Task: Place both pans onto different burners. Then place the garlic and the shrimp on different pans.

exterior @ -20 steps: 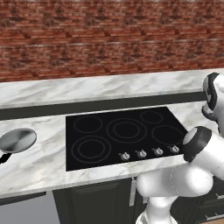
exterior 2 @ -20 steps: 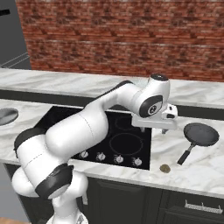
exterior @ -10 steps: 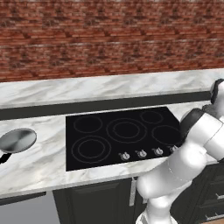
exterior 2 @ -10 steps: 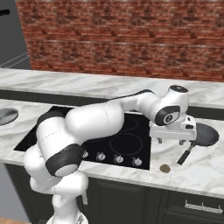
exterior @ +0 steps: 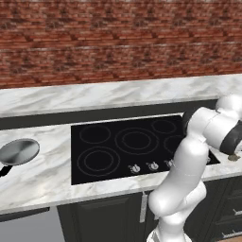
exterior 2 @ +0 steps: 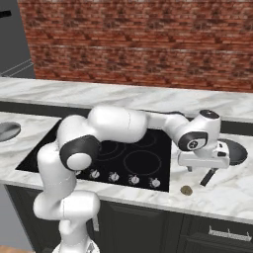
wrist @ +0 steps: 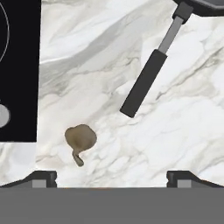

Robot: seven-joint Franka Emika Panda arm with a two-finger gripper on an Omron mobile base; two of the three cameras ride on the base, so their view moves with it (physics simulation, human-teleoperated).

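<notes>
A shiny silver pan (exterior: pixel 19 151) sits at the far left of the marble counter (exterior: pixel 42 179), well apart from the black cooktop (exterior: pixel 118 146), its dark handle running off the picture's left edge. From the right base camera the same pan shows as a sliver at the left border (exterior 2: pixel 7 131). The cooktop's ring burners (exterior: pixel 137 141) all lie bare, with a row of small silver knobs (exterior 2: pixel 113 176) along its front edge.

The white arm reaches out over the cooktop's right end, and the gripper (exterior 2: pixel 203 169) hangs just above the counter right of the glass, its fingers pointing down. Seen from the hand camera, the two dark fingertips (wrist: pixel 43 178) stand wide apart with nothing between them.

Below the hand, the garlic (wrist: pixel 80 139), a pale tan lump with a short stem, rests on the marble just beside the cooktop's right edge; in the right base camera it lies near the counter's front lip (exterior 2: pixel 186 189).

Further right, the darker grey pan (exterior 2: pixel 233 151) sits on the counter, partly hidden behind the hand, its long black handle (wrist: pixel 146 83) angling toward the garlic but ending apart from it. Neither pan is on a burner.
</notes>
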